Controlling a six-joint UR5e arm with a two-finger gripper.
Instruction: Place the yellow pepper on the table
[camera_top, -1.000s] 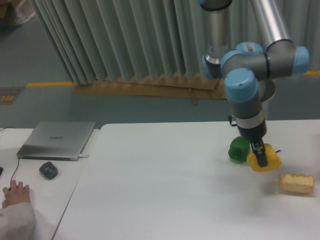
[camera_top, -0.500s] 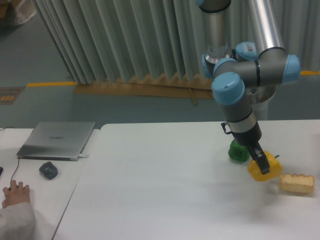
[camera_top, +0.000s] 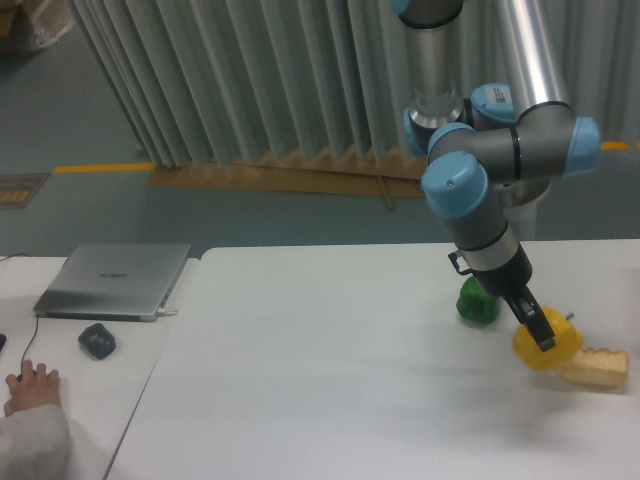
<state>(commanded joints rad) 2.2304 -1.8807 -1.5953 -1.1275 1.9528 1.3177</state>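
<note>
The yellow pepper (camera_top: 552, 347) hangs over the right side of the white table (camera_top: 320, 380), glossy and lobed, held well above the surface. My gripper (camera_top: 536, 333) is tilted down to the right with its dark fingers shut on the pepper's top. The arm's grey and blue joints rise behind it. The pepper's weight does not rest on the table.
A green pepper (camera_top: 478, 301) stands just left of and behind the gripper. A tan bread-like chunk (camera_top: 598, 367) lies on the table, below the raised yellow pepper. On the smaller desk at left are a silver laptop (camera_top: 115, 280), a dark mouse (camera_top: 97, 341) and a person's hand (camera_top: 32, 387).
The gripper has carried the yellow pepper to the right at about the same height, tilting further, so it now partly hides the bread chunk.
</note>
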